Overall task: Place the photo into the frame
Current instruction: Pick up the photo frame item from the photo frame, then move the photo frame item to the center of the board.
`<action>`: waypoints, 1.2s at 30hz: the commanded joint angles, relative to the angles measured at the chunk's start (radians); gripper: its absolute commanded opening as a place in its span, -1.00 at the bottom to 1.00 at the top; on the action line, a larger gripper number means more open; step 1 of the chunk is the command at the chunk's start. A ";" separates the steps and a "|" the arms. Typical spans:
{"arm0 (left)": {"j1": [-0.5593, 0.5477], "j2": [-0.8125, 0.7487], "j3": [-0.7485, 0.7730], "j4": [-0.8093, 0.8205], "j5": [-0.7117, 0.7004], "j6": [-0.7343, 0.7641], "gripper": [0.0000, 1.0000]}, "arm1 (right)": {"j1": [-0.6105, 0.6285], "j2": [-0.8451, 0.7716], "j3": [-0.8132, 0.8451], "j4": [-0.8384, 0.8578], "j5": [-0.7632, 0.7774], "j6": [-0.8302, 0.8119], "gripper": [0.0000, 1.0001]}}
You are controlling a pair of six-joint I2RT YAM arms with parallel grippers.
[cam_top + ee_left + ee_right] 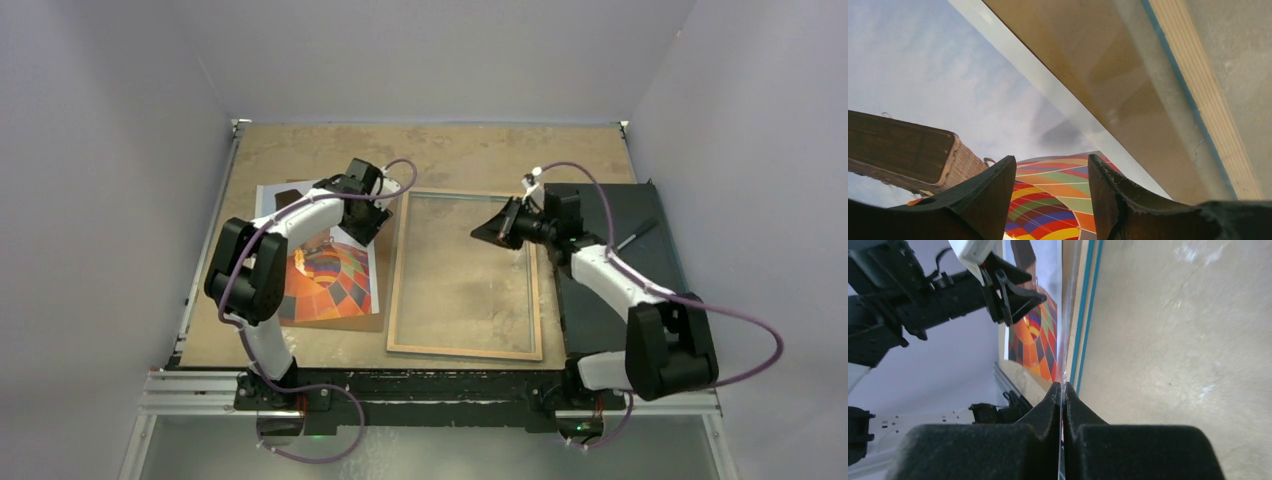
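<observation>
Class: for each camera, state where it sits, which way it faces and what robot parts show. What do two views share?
Top: above and behind the bases, looking down on table, frame, photo; both arms show.
Left wrist: low over photo, facing frame; left hand shows.
Right wrist: over frame, facing left arm; right hand shows.
Shared: photo, frame.

photo (340, 290): upper part hidden under left arm (300, 215)
frame (1205, 100): cut off by left wrist view's edges

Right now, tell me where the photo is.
Top view: the photo lies flat on a brown board at the table's left side, right beside the frame's left edge.
</observation>
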 commanded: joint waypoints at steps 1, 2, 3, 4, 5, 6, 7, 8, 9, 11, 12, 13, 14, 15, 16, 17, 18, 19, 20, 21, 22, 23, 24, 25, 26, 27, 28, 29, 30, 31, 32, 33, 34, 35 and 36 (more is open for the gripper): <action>0.026 -0.055 0.077 -0.048 0.051 -0.018 0.10 | -0.076 -0.125 0.152 -0.240 0.060 -0.086 -1.00; 0.024 -0.048 0.078 -0.047 0.060 -0.023 0.11 | -0.090 -0.141 0.176 -0.292 0.070 -0.103 -1.00; 0.021 -0.035 0.078 -0.047 0.064 -0.029 0.11 | -0.106 -0.158 0.191 -0.321 0.072 -0.113 -1.00; 0.016 -0.021 0.081 -0.044 0.067 -0.034 0.11 | -0.122 -0.173 0.200 -0.340 0.067 -0.115 -1.00; 0.013 -0.007 0.078 -0.036 0.071 -0.039 0.11 | -0.139 -0.186 0.207 -0.359 0.060 -0.119 -1.00; 0.009 0.005 0.074 -0.021 0.074 -0.046 0.11 | -0.152 -0.197 0.213 -0.383 0.057 -0.126 -1.00; 0.004 0.014 0.070 -0.006 0.076 -0.052 0.11 | -0.164 -0.204 0.222 -0.409 0.057 -0.139 -1.00; -0.003 0.025 0.068 0.005 0.076 -0.058 0.12 | -0.173 -0.210 0.225 -0.425 0.057 -0.151 -1.00; -0.009 0.030 0.067 0.018 0.094 -0.062 0.13 | -0.182 -0.217 0.226 -0.438 0.056 -0.159 -1.00; -0.025 0.031 0.060 0.051 0.115 -0.067 0.14 | -0.189 -0.224 0.218 -0.451 0.046 -0.170 -1.00; -0.031 0.032 0.058 0.066 0.116 -0.072 0.14 | -0.193 -0.224 0.215 -0.459 0.045 -0.175 -1.00; -0.037 0.035 0.059 0.077 0.115 -0.075 0.14 | -0.195 -0.226 0.211 -0.467 0.043 -0.182 -1.00; -0.042 0.040 0.063 0.083 0.115 -0.078 0.15 | -0.197 -0.228 0.208 -0.472 0.042 -0.186 -1.00; -0.048 0.048 0.064 0.087 0.114 -0.079 0.15 | -0.199 -0.233 0.207 -0.478 0.044 -0.188 -1.00; -0.054 0.054 0.065 0.093 0.112 -0.079 0.15 | -0.200 -0.236 0.206 -0.485 0.049 -0.190 -1.00; -0.062 0.063 0.065 0.097 0.109 -0.074 0.14 | -0.203 -0.239 0.207 -0.496 0.053 -0.194 -1.00; -0.071 0.071 0.065 0.099 0.105 -0.071 0.15 | -0.207 -0.242 0.209 -0.504 0.055 -0.199 -1.00; -0.081 0.079 0.064 0.101 0.097 -0.067 0.15 | -0.209 -0.246 0.209 -0.507 0.056 -0.201 -1.00; -0.089 0.084 0.060 0.105 0.086 -0.067 0.15 | -0.210 -0.247 0.209 -0.510 0.056 -0.201 -1.00; -0.095 0.089 0.056 0.113 0.083 -0.068 0.15 | -0.213 -0.249 0.208 -0.512 0.056 -0.201 -1.00; -0.097 0.089 0.048 0.123 0.083 -0.072 0.15 | -0.212 -0.249 0.206 -0.512 0.054 -0.201 -1.00; -0.100 0.091 0.041 0.131 0.084 -0.074 0.14 | -0.213 -0.248 0.206 -0.512 0.054 -0.202 -1.00; -0.103 0.095 0.032 0.140 0.083 -0.077 0.14 | -0.212 -0.247 0.206 -0.514 0.054 -0.203 -1.00; -0.105 0.097 0.023 0.149 0.082 -0.077 0.14 | -0.212 -0.246 0.206 -0.514 0.054 -0.204 -1.00; -0.109 0.103 0.011 0.160 0.053 -0.076 0.14 | -0.214 -0.246 0.204 -0.515 0.054 -0.205 -1.00; -0.110 0.105 -0.003 0.173 0.035 -0.074 0.14 | -0.213 -0.248 0.204 -0.515 0.053 -0.206 -1.00; -0.110 0.105 -0.017 0.186 0.020 -0.071 0.14 | -0.212 -0.248 0.202 -0.515 0.053 -0.207 -1.00; -0.110 0.102 -0.034 0.204 0.004 -0.067 0.13 | -0.213 -0.250 0.202 -0.514 0.052 -0.206 -1.00; -0.109 0.100 -0.048 0.213 -0.010 -0.060 0.13 | -0.212 -0.251 0.200 -0.514 0.051 -0.207 -1.00; -0.109 0.099 -0.061 0.217 -0.021 -0.054 0.12 | -0.213 -0.254 0.198 -0.514 0.051 -0.206 -1.00; -0.110 0.096 -0.072 0.220 -0.037 -0.048 0.11 | -0.212 -0.255 0.195 -0.515 0.051 -0.208 -1.00; -0.108 0.091 -0.085 0.225 -0.055 -0.041 0.11 | -0.213 -0.255 0.191 -0.513 0.048 -0.209 -1.00; -0.106 0.085 -0.097 0.230 -0.075 -0.035 0.10 | -0.214 -0.255 0.188 -0.509 0.047 -0.209 -1.00; -0.102 0.080 -0.110 0.234 -0.092 -0.029 0.09 | -0.213 -0.255 0.183 -0.507 0.045 -0.209 -1.00; -0.091 0.074 -0.121 0.236 -0.103 -0.025 0.09 | -0.212 -0.254 0.178 -0.502 0.043 -0.211 -1.00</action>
